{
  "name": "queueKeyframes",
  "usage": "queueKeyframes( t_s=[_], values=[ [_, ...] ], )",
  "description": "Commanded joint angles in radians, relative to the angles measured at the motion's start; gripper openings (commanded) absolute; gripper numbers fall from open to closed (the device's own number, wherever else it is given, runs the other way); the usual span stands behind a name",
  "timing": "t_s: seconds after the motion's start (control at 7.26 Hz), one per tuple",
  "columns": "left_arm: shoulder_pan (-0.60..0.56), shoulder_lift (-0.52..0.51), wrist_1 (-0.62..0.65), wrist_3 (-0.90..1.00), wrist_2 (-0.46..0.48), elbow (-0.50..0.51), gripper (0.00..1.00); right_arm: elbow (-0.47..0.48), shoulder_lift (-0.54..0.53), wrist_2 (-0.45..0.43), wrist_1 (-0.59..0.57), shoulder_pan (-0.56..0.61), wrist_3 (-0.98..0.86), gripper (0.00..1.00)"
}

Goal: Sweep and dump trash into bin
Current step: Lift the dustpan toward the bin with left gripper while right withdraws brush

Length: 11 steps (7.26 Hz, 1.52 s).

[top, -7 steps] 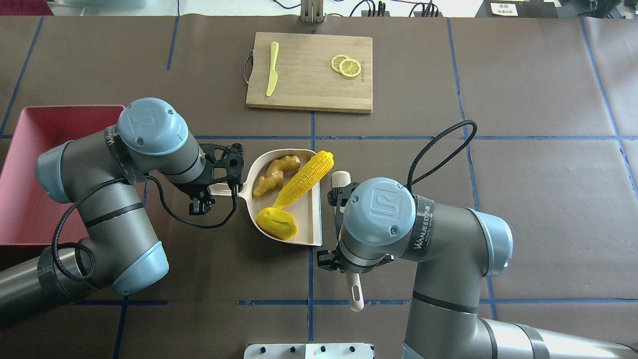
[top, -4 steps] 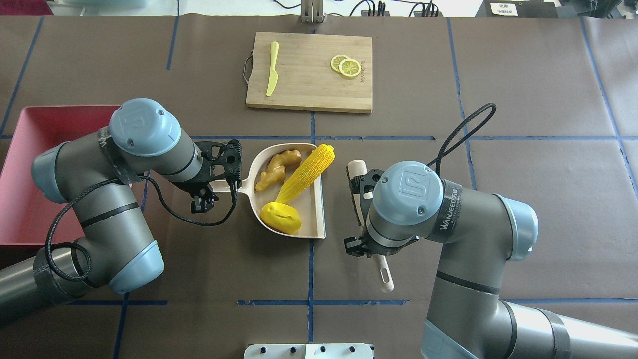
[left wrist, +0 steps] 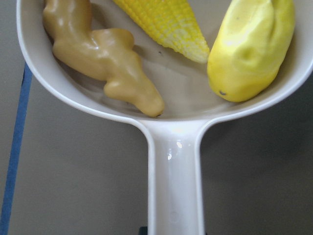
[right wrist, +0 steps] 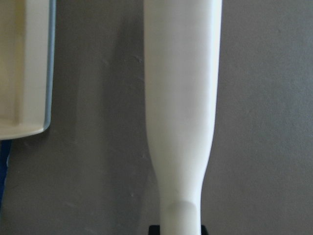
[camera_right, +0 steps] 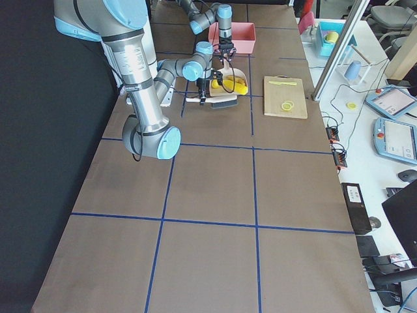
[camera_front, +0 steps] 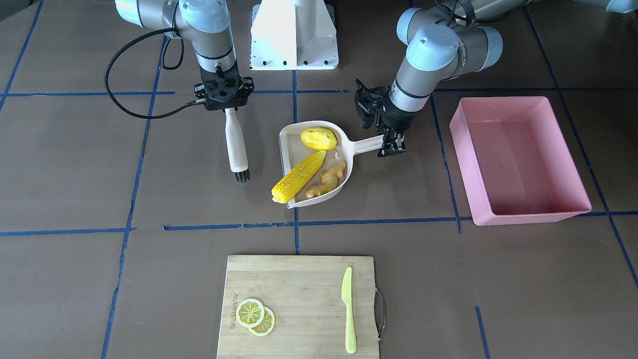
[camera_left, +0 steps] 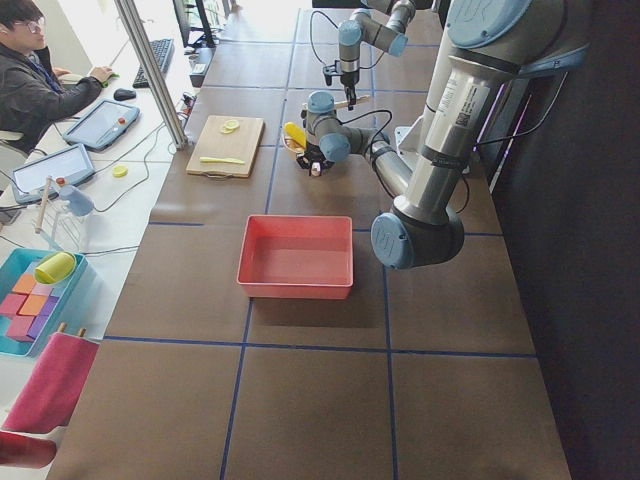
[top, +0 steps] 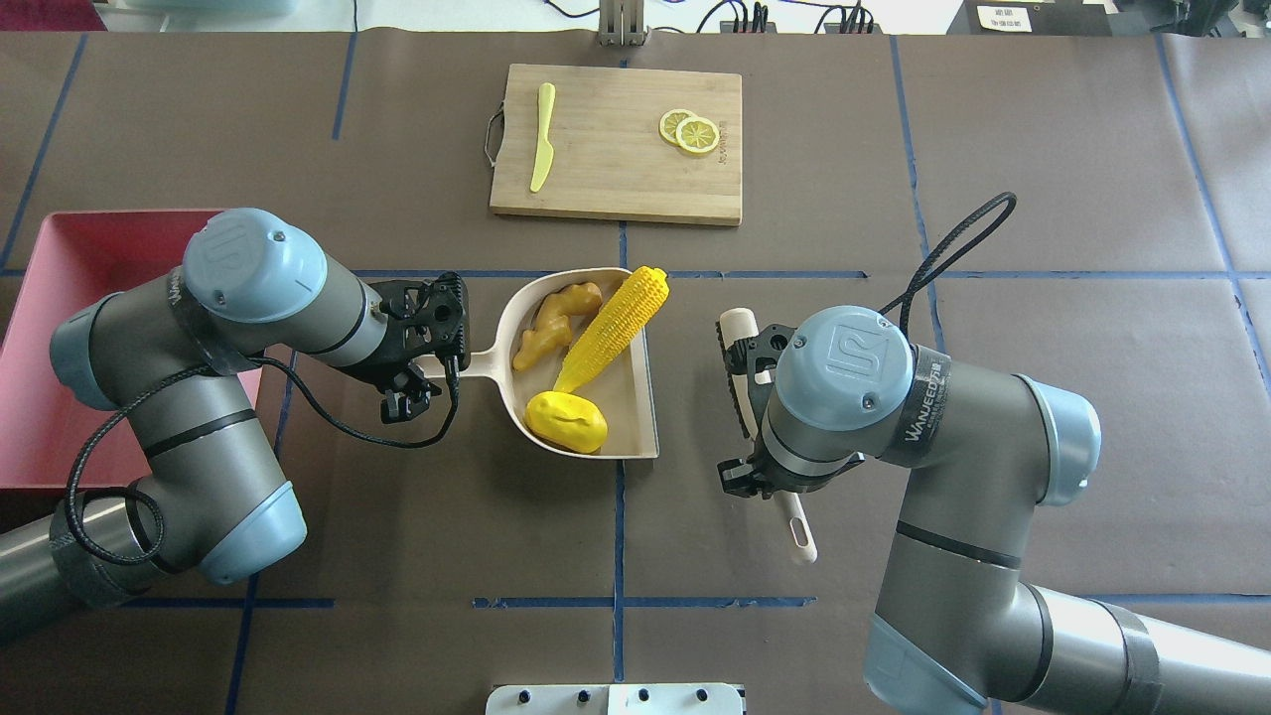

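The cream-white dustpan [top: 635,417] holds the trash: the corn cob [top: 611,328], the yellow potato-like lump [top: 566,421] and the ginger root [top: 546,323]. My left gripper [top: 437,362] is shut on the dustpan's handle [camera_front: 366,144]. The left wrist view shows the handle [left wrist: 173,186] with the ginger [left wrist: 102,58], corn [left wrist: 168,22] and lump [left wrist: 249,49] in the pan. My right gripper [camera_front: 224,107] is shut on a white brush [camera_front: 235,144], apart from the pan's open edge. The pink bin [top: 60,298] lies beyond my left arm, with nothing showing in it [camera_front: 528,215].
A wooden cutting board [top: 616,189] lies at the table's far middle, with two lemon slices [top: 690,131] and a yellow-green knife [top: 542,149] on it. The robot's white base [camera_front: 294,35] stands at the near edge. Blue tape lines cross the brown table cover.
My left gripper has turned the dustpan and its trash slightly. My right gripper has moved right with the brush, away from the pan.
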Motion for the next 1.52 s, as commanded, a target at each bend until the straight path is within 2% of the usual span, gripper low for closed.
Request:
queueKeyframes(
  t_s=[0.0,0.55,0.69,0.83,1.24,1.38],
  values=[
    [-0.039,0.008,-0.065,-0.029,-0.091,0.001,0.0,-0.001,-0.062,0.006,0.095,0.011,-0.002,0.0],
    [-0.211,0.069,-0.139,-0.023,-0.35,-0.014,0.0,-0.003,-0.076,0.013,0.117,0.02,-0.002,0.0],
    [-0.258,0.113,-0.206,-0.001,-0.397,-0.008,0.0,-0.003,-0.076,0.013,0.118,0.02,0.0,0.0],
    [-0.306,0.153,-0.24,0.058,-0.449,0.004,0.0,-0.005,-0.076,0.012,0.118,0.018,0.0,0.0],
    [-0.483,0.242,-0.23,0.306,-0.574,0.009,0.0,-0.008,-0.076,0.006,0.118,0.017,0.0,0.0],
    [-0.546,0.25,-0.233,0.36,-0.628,0.044,0.0,-0.008,-0.076,0.006,0.118,0.017,0.0,0.0]
  ],
)
